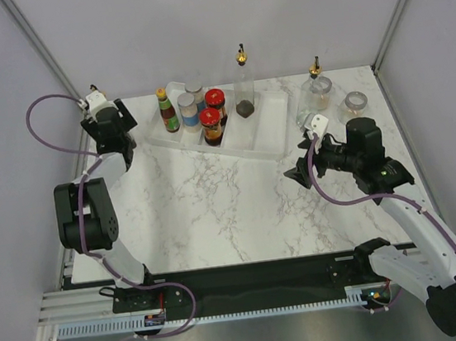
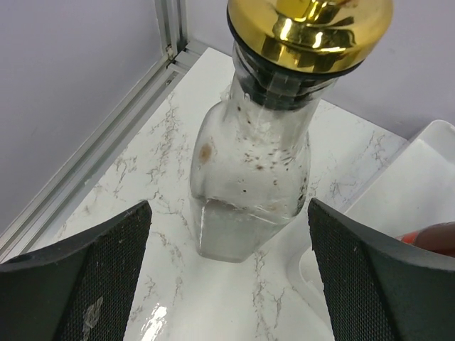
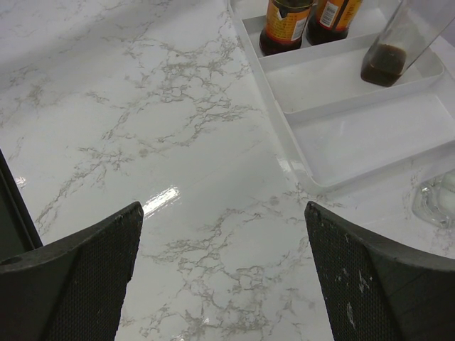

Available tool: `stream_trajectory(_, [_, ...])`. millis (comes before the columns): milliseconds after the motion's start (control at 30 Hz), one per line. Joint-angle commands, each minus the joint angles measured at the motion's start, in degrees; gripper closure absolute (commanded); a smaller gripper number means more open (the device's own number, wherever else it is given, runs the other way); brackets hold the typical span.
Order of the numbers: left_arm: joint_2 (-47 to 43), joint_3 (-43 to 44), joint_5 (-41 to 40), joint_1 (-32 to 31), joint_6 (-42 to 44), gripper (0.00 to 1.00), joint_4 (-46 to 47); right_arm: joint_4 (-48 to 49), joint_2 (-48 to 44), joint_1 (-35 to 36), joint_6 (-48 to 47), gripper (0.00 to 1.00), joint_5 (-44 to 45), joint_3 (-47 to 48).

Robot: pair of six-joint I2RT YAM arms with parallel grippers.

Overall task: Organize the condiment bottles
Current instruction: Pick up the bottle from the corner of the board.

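Note:
A clear glass cruet [image 2: 249, 192] with a gold spout cap [image 2: 309, 28] stands upright on the marble at the far left corner. My left gripper [image 2: 229, 213] is open, a finger on each side of the cruet, not touching it. In the top view my left gripper [image 1: 108, 119] hides this cruet. The white tray [image 1: 270, 136] holds an orange-capped sauce bottle [image 1: 168, 111], silver-lidded jars [image 1: 188, 111], red-lidded jars [image 1: 212, 126] and a tall cruet [image 1: 243, 85]. A round cruet [image 1: 317, 86] and a silver-lidded jar [image 1: 355, 103] stand right of the tray. My right gripper [image 1: 297, 160] is open and empty over bare marble [image 3: 222, 213].
The tray's corner [image 2: 398, 192] lies just right of my left gripper, with a red-and-dark object [image 2: 434, 238] at the frame edge. A metal frame rail [image 2: 106, 149] and the wall run close on the left. The tray's right-end compartment [image 3: 370, 135] holds nothing.

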Motion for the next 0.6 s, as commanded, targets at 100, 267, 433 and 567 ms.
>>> stream_trajectory(100, [3.83, 5.0, -2.29, 0.15, 1.64, 0.08, -1.58, 1.77, -1.2, -0.13, -1.01, 0.02, -1.09, 0.18])
stream_trajectory(267, [7.61, 7.98, -2.29, 0.07, 1.64, 0.08, -1.58, 1.42, -0.85, -0.13, -0.92, 0.02, -1.26, 0.44])
stream_trajectory(433, [11.48, 11.85, -2.29, 0.24, 1.64, 0.08, -1.58, 0.37, 0.73, -0.13, -1.18, 0.02, -1.79, 1.14])
stream_trajectory(567, [12.97, 13.0, -2.99, 0.33, 6.91, 0.4, 5.71, 0.01, 1.52, -0.13, -1.53, 0.02, -1.71, 1.41])
